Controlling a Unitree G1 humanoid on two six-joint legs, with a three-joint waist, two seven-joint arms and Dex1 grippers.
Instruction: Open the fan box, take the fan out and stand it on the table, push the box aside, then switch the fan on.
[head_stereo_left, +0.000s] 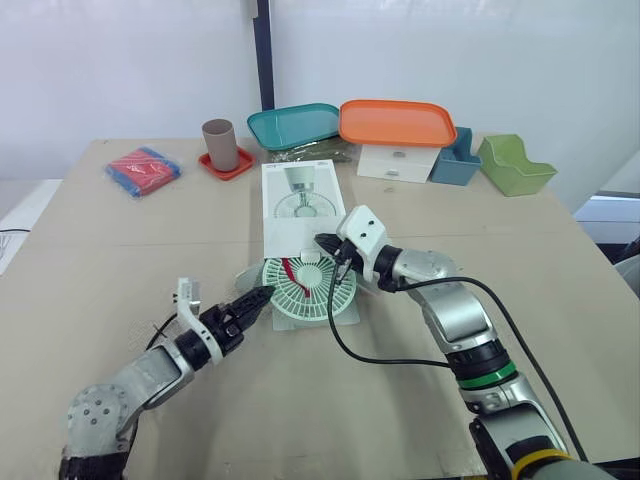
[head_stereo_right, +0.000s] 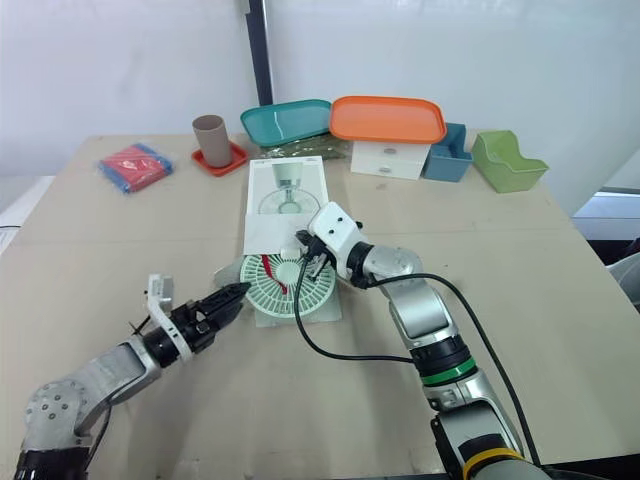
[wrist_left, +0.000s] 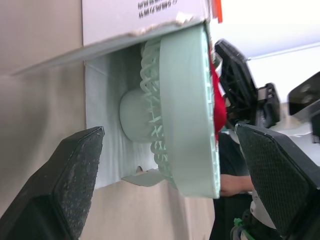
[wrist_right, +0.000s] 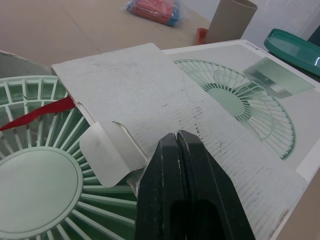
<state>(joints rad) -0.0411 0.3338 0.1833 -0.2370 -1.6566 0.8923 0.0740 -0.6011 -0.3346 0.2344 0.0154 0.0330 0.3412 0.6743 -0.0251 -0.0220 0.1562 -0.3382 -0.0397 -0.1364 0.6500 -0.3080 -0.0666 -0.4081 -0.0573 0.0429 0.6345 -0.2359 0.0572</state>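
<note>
**Fan partly out of box; left jaws open at its rim, right jaws closed at the flap**

The fan box (head_stereo_left: 300, 205) is seen lying flat on the tan surface (head_stereo_left: 130, 260), printed side up, with its near end opened. The pale green fan (head_stereo_left: 308, 290) is found at that open end, grille facing up. Its far edge is tucked under the raised cardboard flap (wrist_right: 135, 105) and the rest is exposed on the white inner card. A red strip (wrist_right: 37, 114) is noted lying across the grille.

The left gripper (head_stereo_left: 262, 295) is held low, just beside the fan's left edge. In the left wrist view its jaws are spread wide with the fan's rim between them. No contact can be made out.

The right gripper (wrist_right: 180, 145) is positioned over the far side of the fan, at the flap. Its jaws are pressed together. Whether card is pinched between them cannot be told. A black cable (head_stereo_left: 400, 345) is looped from the right arm onto the surface.

Along the far edge are recorded:
- a brown cup (head_stereo_left: 220, 143) on a red dish (head_stereo_left: 228, 167)
- a teal tray (head_stereo_left: 293, 123)
- an orange tray (head_stereo_left: 397, 121) resting on a small white drawer unit (head_stereo_left: 398, 162)
- a blue bin (head_stereo_left: 457, 160)
- a green bin (head_stereo_left: 513, 165)

A red and blue packet (head_stereo_left: 143, 170) lies at far left, well apart from the box.
</note>
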